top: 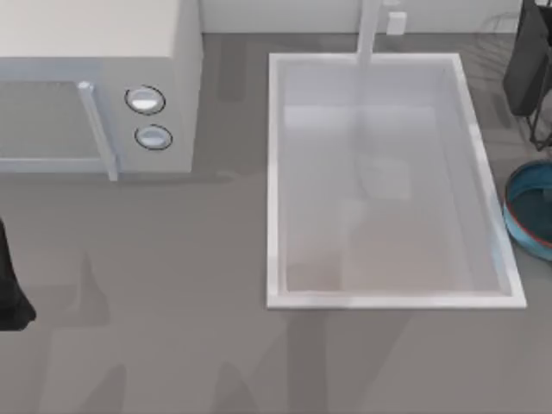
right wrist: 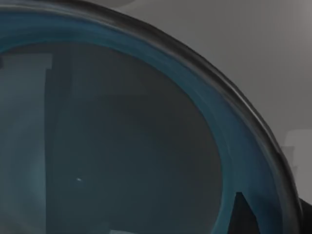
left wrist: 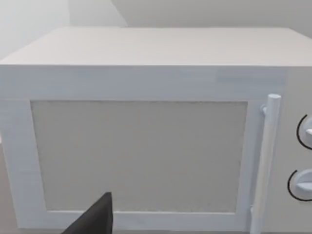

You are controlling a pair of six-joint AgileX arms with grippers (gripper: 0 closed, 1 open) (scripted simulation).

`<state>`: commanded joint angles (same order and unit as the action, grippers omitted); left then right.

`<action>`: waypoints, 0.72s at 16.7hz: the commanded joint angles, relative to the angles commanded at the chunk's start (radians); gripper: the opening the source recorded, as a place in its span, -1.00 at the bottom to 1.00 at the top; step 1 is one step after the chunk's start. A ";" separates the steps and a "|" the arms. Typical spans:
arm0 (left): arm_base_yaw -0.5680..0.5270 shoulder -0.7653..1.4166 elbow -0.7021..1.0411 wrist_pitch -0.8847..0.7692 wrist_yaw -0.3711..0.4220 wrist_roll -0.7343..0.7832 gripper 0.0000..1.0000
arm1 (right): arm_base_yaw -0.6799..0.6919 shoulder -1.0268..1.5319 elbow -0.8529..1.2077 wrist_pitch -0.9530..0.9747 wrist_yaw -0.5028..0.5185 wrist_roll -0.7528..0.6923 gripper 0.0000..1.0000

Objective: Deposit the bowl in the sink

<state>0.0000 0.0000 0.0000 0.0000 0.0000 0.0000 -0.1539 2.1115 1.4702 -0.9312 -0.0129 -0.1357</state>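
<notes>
- The bowl (top: 530,210) stands on the table (top: 172,328) at its right edge, just beside the sink (top: 274,172), outside it.
- The right end effector (top: 528,73) is near the bowl; I cannot tell its finger state.
- The left arm (top: 10,285) is parked at the left edge, facing the microwave (left wrist: 146,146).

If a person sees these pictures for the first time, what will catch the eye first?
First the large white sink, right of centre in the top view, with its faucet post on the far short side. Then the teal-blue bowl on the table just outside the sink's right rim. The white microwave stands far left.
</notes>
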 joint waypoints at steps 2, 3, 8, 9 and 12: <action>0.000 0.000 0.000 0.000 0.000 0.000 1.00 | 0.000 0.000 0.000 0.000 0.000 0.000 -1.00; 0.000 0.000 0.000 0.000 0.000 0.000 1.00 | -0.001 -0.035 0.014 0.009 -0.001 0.001 -1.00; 0.000 0.000 0.000 0.000 0.000 0.000 1.00 | -0.002 -0.033 0.130 -0.107 -0.002 -0.001 -1.00; 0.000 0.000 0.000 0.000 0.000 0.000 1.00 | -0.002 -0.034 0.181 -0.160 -0.003 -0.003 -1.00; 0.000 0.000 0.000 0.000 0.000 0.000 1.00 | -0.003 -0.042 0.346 -0.351 -0.003 -0.005 -1.00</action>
<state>0.0000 0.0000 0.0000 0.0000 0.0000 0.0000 -0.1573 2.0694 1.8162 -1.2819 -0.0159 -0.1404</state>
